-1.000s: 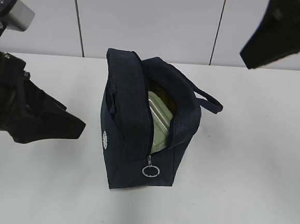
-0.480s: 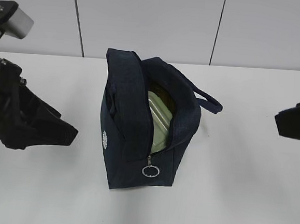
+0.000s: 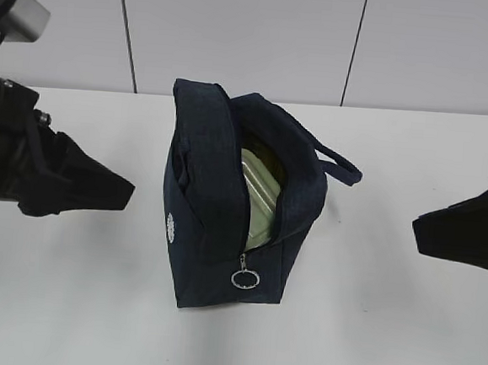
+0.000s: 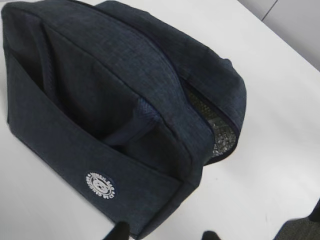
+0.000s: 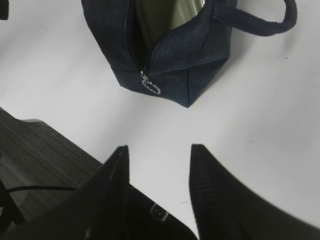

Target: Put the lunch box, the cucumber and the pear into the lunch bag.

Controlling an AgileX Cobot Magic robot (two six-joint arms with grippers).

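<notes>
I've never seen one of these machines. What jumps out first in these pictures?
A dark navy lunch bag stands mid-table, unzipped, with the pale green lunch box peeking through its opening and a silver ring pull hanging at the front. Two black arms flank it: the left gripper and the right gripper, both empty and apart from the bag.

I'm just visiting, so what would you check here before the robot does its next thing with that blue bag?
1. Lunch bag standing upright on the table: ok.
2. Zip open, ring pull at the near end: ok.
3. Lunch box inside the bag, its pale green lid showing through the opening: ok.
4. Cucumber and pear inside: cannot tell; neither shows in any view.
5. Right gripper open, empty and apart from the bag: ok.
6. Left gripper beside the bag; only its fingertips show, with a gap between them and nothing held: ok.
</notes>
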